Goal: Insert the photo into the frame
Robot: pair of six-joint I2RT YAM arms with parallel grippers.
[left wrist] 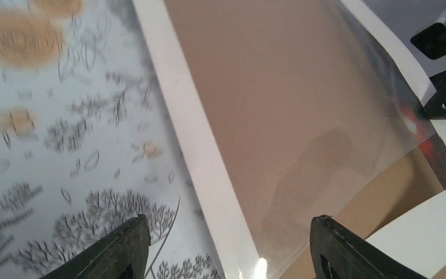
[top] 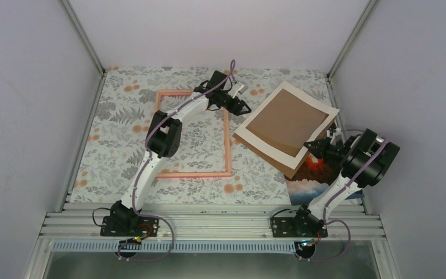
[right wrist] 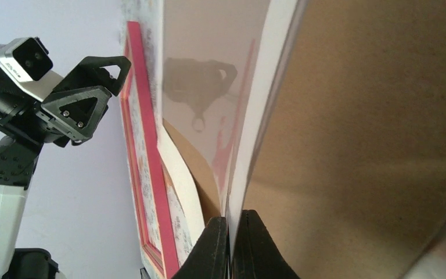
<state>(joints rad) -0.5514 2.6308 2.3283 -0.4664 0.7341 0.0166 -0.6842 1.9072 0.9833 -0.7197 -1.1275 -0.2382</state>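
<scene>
Top external: floral cloth [top: 116, 133], white walls [top: 209, 35]. Frame [top: 227, 145] flat on cloth, left-centre. Photo [top: 312, 174] peeks out near right, under lifted mat [top: 315, 103]. R gripper [top: 313, 146] pinched on mat edge; L gripper [top: 241, 107] spread wide over mat's left side.

No text, label, brand, number or sign can be read in any view. The tablecloth [top: 116, 116] carries only a leaf-and-flower pattern, and the exposed near-right part of the photo [top: 315, 174] shows only its red glow and mist.
</scene>
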